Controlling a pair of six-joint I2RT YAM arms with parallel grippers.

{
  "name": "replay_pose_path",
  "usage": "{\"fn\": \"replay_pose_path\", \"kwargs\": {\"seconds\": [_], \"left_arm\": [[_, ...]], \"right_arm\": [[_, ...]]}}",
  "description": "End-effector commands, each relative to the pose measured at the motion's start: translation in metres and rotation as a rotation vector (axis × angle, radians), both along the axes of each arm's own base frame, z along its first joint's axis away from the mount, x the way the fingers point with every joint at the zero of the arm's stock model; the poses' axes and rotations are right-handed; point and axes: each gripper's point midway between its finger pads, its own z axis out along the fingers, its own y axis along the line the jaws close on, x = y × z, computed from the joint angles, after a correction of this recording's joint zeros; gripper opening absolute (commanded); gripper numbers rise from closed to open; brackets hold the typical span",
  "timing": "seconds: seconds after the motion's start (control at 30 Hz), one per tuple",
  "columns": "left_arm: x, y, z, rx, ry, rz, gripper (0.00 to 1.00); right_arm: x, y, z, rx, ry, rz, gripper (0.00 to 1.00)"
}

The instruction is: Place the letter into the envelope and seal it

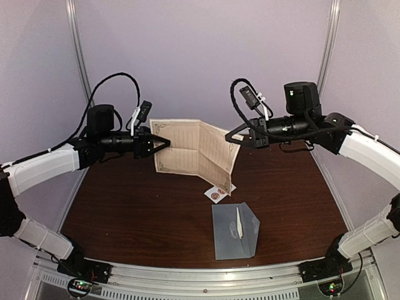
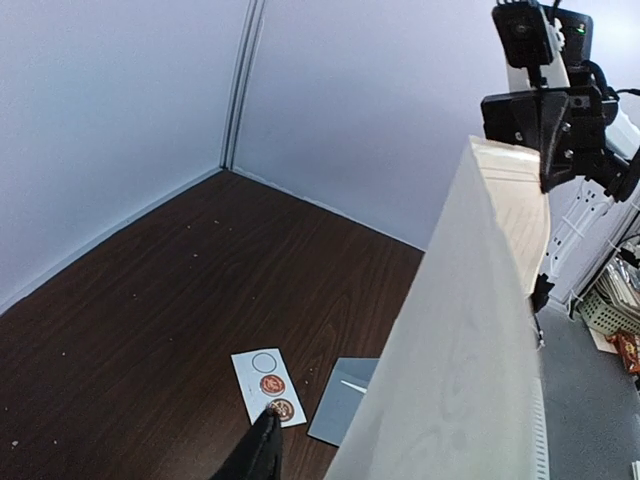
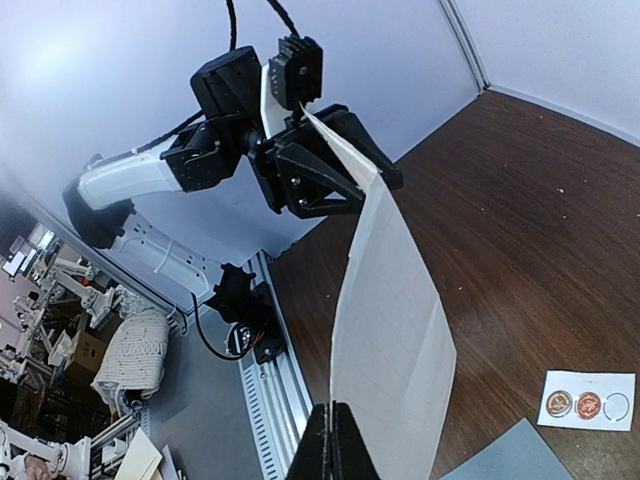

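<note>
The letter [image 1: 190, 150], a cream sheet with fold creases and a printed border, hangs upright in the air between both arms. My right gripper [image 1: 230, 137] is shut on its upper right corner; the right wrist view shows the sheet [image 3: 390, 330] pinched edge-on in that gripper [image 3: 330, 440]. My left gripper [image 1: 167, 144] straddles the sheet's upper left edge with its jaws apart. In the left wrist view one finger [image 2: 262, 450] stands off the paper [image 2: 470, 350]. The grey-blue envelope [image 1: 234, 231] lies flat on the table below.
A small white card with red round stickers [image 1: 217, 194] lies on the dark wood table [image 1: 125, 212] just behind the envelope, under the letter's lower corner. Pale walls close the back and sides. A metal rail [image 1: 206, 275] runs along the near edge.
</note>
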Motion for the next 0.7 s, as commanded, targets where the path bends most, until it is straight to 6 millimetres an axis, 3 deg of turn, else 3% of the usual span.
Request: {"fn": "replay_pose_path", "kwargs": {"seconds": [0.0, 0.17, 0.27, 0.4, 0.5, 0.67], "left_arm": [[-0.003, -0.001, 0.008, -0.03, -0.04, -0.029, 0.29], [-0.003, -0.003, 0.003, -0.037, -0.013, -0.042, 0.0], [-0.003, -0.004, 0.002, -0.042, -0.005, -0.041, 0.0], [-0.003, -0.003, 0.005, -0.051, -0.015, -0.037, 0.0], [-0.006, -0.002, 0.008, -0.055, -0.027, -0.047, 0.0], [-0.014, -0.002, 0.015, -0.07, -0.053, -0.076, 0.0]], "right_arm": [[0.032, -0.014, -0.014, -0.034, 0.044, -0.143, 0.0], [0.054, -0.019, -0.038, -0.049, 0.12, -0.219, 0.03], [0.052, -0.013, -0.042, -0.031, 0.139, -0.192, 0.14], [0.048, -0.01, -0.037, 0.0, 0.124, -0.176, 0.39], [0.062, -0.029, -0.033, -0.018, 0.077, -0.293, 0.56], [0.096, -0.086, -0.028, 0.04, 0.059, -0.505, 0.8]]}}
